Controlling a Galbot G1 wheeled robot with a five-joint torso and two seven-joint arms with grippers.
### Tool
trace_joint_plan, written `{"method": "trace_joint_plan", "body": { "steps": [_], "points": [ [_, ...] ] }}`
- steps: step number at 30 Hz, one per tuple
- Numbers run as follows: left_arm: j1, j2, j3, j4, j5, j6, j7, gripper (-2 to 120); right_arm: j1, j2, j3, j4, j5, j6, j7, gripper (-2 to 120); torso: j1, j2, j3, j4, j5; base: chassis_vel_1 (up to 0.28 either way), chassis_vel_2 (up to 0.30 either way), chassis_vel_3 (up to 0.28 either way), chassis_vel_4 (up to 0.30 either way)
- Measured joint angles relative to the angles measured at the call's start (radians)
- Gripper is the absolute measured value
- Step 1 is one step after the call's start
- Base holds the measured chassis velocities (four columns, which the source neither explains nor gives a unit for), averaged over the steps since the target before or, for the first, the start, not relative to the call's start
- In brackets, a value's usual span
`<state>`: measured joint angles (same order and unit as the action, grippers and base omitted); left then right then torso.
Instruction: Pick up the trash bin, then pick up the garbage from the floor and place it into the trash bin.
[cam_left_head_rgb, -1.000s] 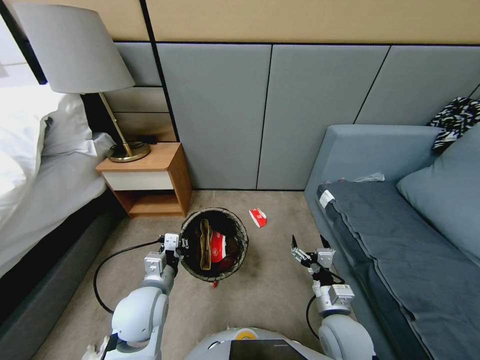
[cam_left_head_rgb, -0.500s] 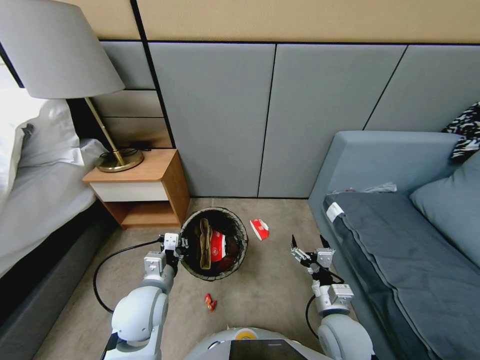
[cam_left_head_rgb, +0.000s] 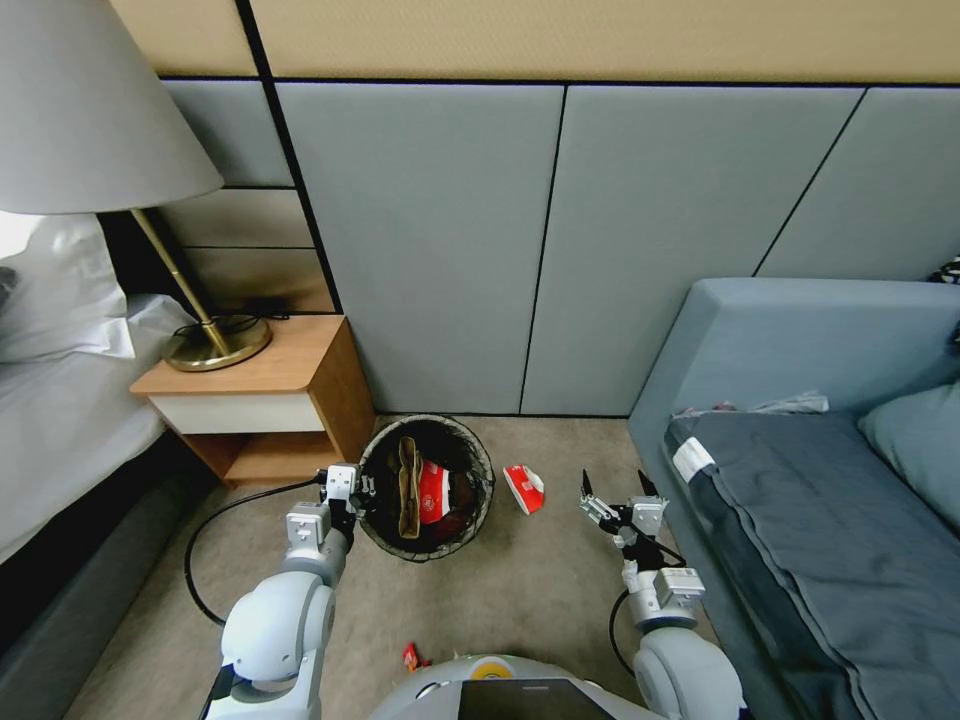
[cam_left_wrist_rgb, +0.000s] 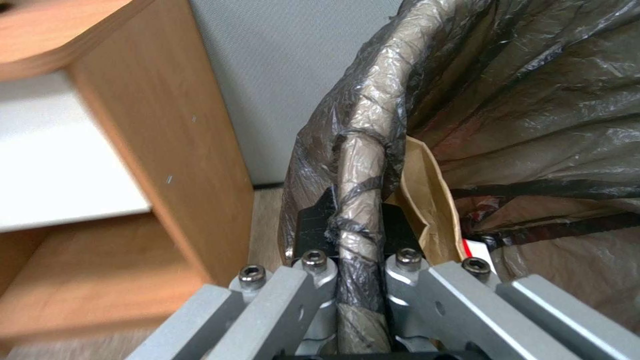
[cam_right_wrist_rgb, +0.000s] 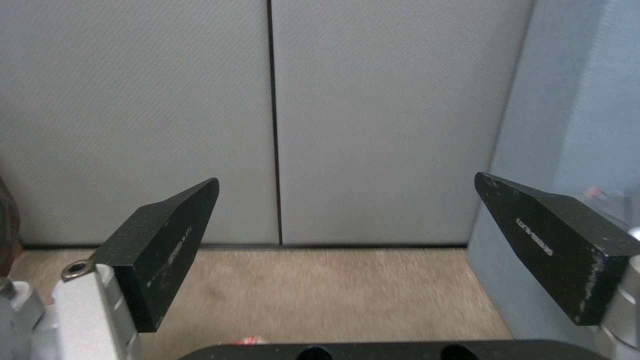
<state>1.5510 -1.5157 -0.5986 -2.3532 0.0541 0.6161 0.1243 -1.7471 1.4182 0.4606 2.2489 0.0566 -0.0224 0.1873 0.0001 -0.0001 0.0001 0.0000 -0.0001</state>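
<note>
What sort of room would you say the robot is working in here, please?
Probably a bedroom, perhaps in a hotel: a made bed stands beside a wooden nightstand bearing a brass lamp, with a grey sofa opposite.

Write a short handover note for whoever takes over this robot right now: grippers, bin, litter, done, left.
Left gripper: shut on the trash bin rim, beside the nightstand.
Right gripper: open, empty, near the sofa.
Done: bin in hand; a brown paper bag and a red-and-white packet lie inside.
Left: the red-and-white packet on the carpet between bin and right gripper, and a small red wrapper by the robot's base.
</note>
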Motion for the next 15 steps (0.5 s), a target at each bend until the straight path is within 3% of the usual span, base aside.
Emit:
{"method": "trace_joint_plan", "body": {
  "steps": [15],
  "points": [
    [0.006, -0.003, 0.005, -0.007, 0.009, 0.001, 0.000, 1, 0.005, -0.003, 0.002, 0.000, 0.003, -0.019, -0.003, 100, 0.000, 0.000, 0.000, 0.0000, 0.0000, -0.004, 0.005, 0.003, -0.003]
  ]
}}
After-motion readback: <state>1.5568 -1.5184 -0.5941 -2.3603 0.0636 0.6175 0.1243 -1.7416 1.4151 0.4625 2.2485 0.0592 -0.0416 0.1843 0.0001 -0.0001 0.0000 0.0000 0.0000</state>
